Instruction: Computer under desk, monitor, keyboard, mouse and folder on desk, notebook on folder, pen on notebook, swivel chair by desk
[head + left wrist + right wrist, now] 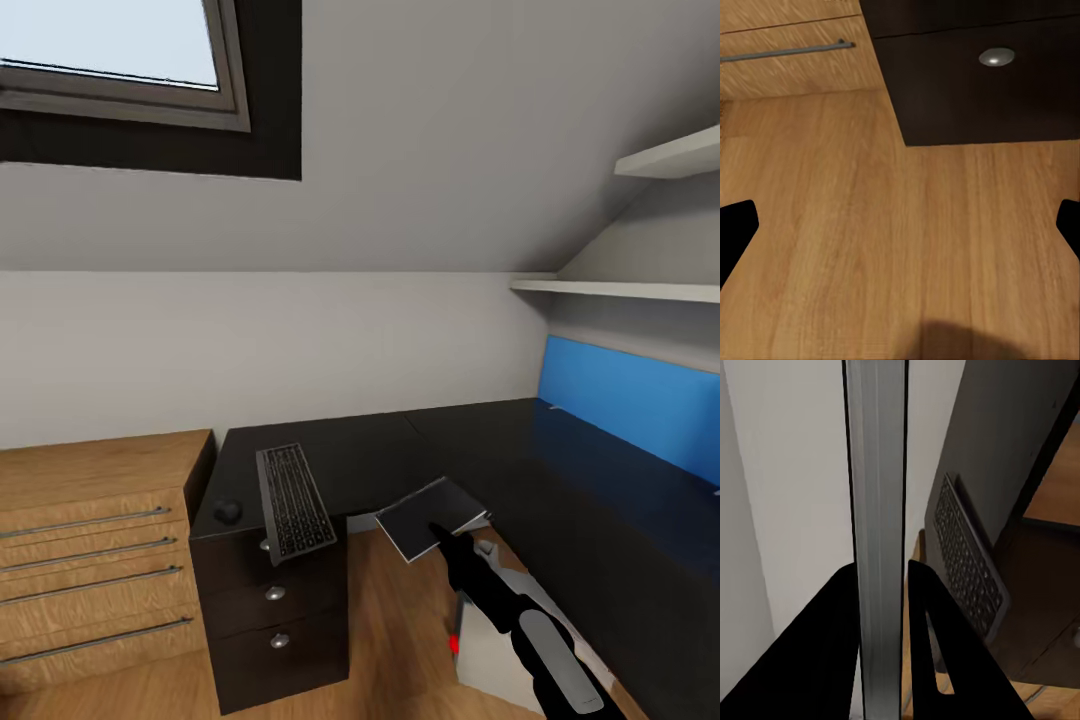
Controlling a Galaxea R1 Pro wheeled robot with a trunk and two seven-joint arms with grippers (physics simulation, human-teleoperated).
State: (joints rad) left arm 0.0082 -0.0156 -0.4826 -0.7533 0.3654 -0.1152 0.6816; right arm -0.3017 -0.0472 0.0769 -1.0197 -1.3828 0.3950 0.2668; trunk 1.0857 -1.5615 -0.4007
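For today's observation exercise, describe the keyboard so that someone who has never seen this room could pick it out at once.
Start at the long black desk under the sloped wall. On its left end, above the drawers with round knobs, lies the keyboard, its near end overhanging the front edge. Unlike the small rounded mouse to its left, it is a long, flat, dark slab covered in rows of keys.

The black desk (380,450) runs along the wall and turns the corner under the blue panel. The keyboard (293,503) lies on its near end, over the drawers, its front edge overhanging the desk. The mouse (228,512) sits just beside the keyboard, toward the wooden dresser.
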